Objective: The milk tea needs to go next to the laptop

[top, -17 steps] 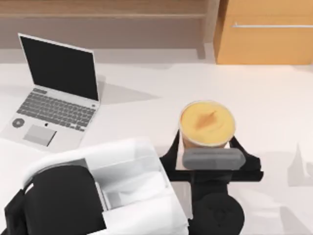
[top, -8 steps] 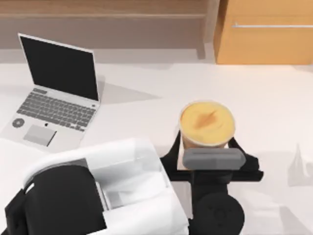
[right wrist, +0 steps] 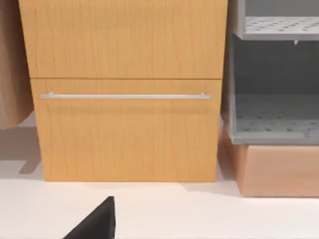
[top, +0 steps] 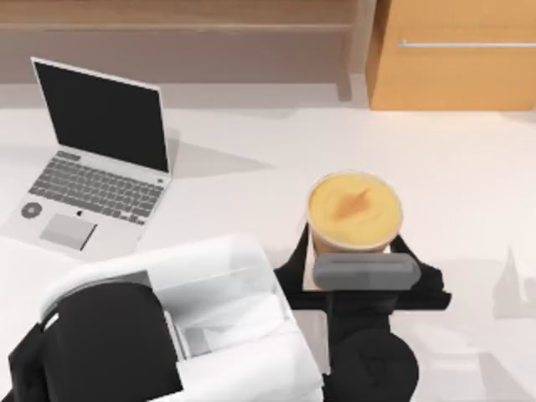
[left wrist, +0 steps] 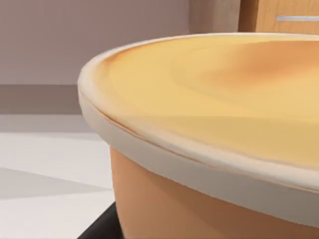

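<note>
Nothing moved; white table (top: 251,151), wooden cabinet (top: 452,54) behind.

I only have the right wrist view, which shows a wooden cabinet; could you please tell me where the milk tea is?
Observer: The milk tea stands upright on the table, right of centre in the top view.
Operator: Thank you. And the laptop?
Observer: The laptop sits open at the table's left, well apart from the milk tea.
Operator: Is either arm at the cup?
Observer: Yes, the left gripper is at the milk tea, reaching in from the near edge.
</note>
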Robot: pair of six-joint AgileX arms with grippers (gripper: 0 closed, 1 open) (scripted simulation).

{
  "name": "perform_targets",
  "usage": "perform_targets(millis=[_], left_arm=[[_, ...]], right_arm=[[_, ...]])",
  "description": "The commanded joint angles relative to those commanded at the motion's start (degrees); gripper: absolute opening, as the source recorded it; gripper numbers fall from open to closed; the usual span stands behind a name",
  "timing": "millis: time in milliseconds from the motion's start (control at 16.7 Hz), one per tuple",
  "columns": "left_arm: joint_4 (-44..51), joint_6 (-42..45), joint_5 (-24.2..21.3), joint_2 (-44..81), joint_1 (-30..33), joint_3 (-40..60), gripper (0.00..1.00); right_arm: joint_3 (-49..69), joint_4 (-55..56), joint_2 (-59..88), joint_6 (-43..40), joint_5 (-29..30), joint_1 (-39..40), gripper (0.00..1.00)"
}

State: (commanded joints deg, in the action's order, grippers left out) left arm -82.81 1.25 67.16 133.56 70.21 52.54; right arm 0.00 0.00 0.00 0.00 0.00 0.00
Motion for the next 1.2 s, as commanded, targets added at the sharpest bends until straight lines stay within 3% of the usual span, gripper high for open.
perform_targets(millis=[840,1200], left_arm=[[1.6,0.2,0.1,-2.0,0.1,-0.2,0.00],[5.5,1.3,-4.3,-8.0,-3.0,2.6,0.00]], right_arm=[[0.0,0.0,0.0,0.0,0.0,0.0,1.00],[0.0,0.0,0.0,0.0,0.0,0.0,1.00]])
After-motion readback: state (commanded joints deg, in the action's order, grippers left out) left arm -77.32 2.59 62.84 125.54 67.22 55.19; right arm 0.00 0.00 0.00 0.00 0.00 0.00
